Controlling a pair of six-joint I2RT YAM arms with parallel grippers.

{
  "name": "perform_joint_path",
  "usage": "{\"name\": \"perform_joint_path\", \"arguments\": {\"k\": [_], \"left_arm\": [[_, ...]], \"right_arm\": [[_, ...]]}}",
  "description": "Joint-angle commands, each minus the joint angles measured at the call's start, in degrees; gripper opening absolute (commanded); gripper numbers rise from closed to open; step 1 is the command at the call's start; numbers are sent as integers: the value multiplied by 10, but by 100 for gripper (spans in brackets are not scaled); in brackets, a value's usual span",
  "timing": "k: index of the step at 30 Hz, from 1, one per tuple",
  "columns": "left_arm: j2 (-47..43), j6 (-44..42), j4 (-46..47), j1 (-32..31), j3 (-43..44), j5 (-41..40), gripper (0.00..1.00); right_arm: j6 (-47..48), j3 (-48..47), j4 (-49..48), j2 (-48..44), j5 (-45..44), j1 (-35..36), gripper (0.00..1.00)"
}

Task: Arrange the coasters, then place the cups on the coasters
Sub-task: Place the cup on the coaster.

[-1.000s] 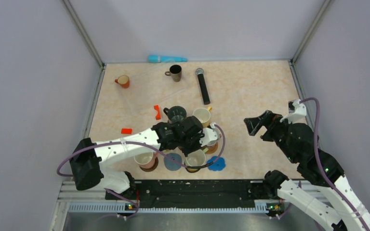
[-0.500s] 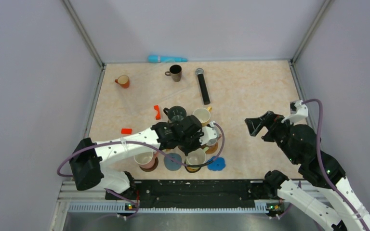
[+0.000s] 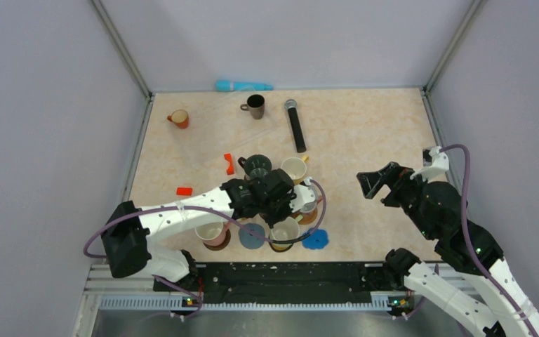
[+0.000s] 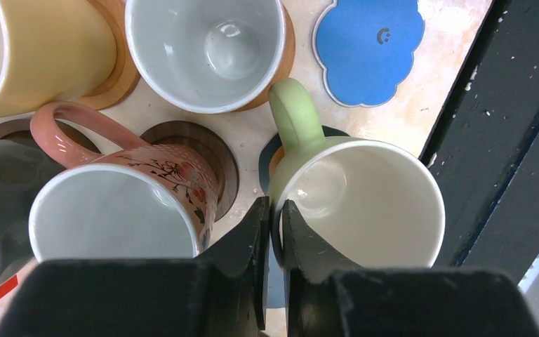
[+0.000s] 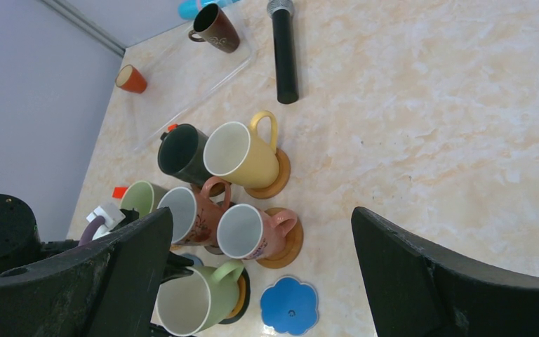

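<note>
A: What is the overhead view showing?

B: The left gripper [image 3: 278, 210] is reaching over a tight cluster of cups near the front of the worktop [image 3: 365, 126]. The pale green cup [image 3: 285, 229] is sitting at 6 o'clock from it. A blue scalloped coaster [image 3: 315, 239] is lying bare at 3 o'clock of that cup, and a grey-blue coaster [image 3: 252, 235] is lying bare at 9 o'clock. The right gripper [image 3: 373, 184] is hanging well apart at 2 o'clock, with its jaws spread wide.

A: And the left wrist view?

B: The left gripper [image 4: 274, 210] is straddling the rim of the pale green cup [image 4: 365, 210]. Its jaws are almost together and appear to be pinching the cup wall. The cup is standing upright on a dark coaster [image 4: 265, 158], with its handle pointing to 11 o'clock. A pink floral cup [image 4: 123, 210] is crowding in at 9 o'clock. Every cup visible here is empty.

A: The right wrist view?

B: The right gripper [image 5: 261, 214] is holding nothing, and its jaws are framing the cluster. The blue scalloped coaster [image 5: 289, 307] is lying just beside the pale green cup [image 5: 189, 305]. A brown cup [image 5: 214, 24] and an orange cup [image 5: 132, 78] are standing far off at 11 o'clock, not on coasters.

A: What does the next move turn on?

B: Probably on lifting the left jaws straight up, since the neighbouring cups are pressing close. After that, the two far cups look like they belong on the two bare coasters.
</note>
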State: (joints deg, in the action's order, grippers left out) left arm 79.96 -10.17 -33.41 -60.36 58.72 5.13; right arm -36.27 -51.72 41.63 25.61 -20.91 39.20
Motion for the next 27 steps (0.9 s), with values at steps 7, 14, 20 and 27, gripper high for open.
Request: {"name": "perform_joint_path", "arguments": {"k": [7,14,20,27], "left_arm": [[-11,13,35,3,5,5,22],[-16,15,33,3,5,-2,31],[-22,16,33,3,6,0,33],[-43,16,24,10,45,-62,42]], "right_arm": [[0,-1,-9,-8,2,0,97],[1,0,-9,-8,2,0,97],[0,2,-10,-11,2,0,97],[0,5,-9,-13,2,0,97]]}}
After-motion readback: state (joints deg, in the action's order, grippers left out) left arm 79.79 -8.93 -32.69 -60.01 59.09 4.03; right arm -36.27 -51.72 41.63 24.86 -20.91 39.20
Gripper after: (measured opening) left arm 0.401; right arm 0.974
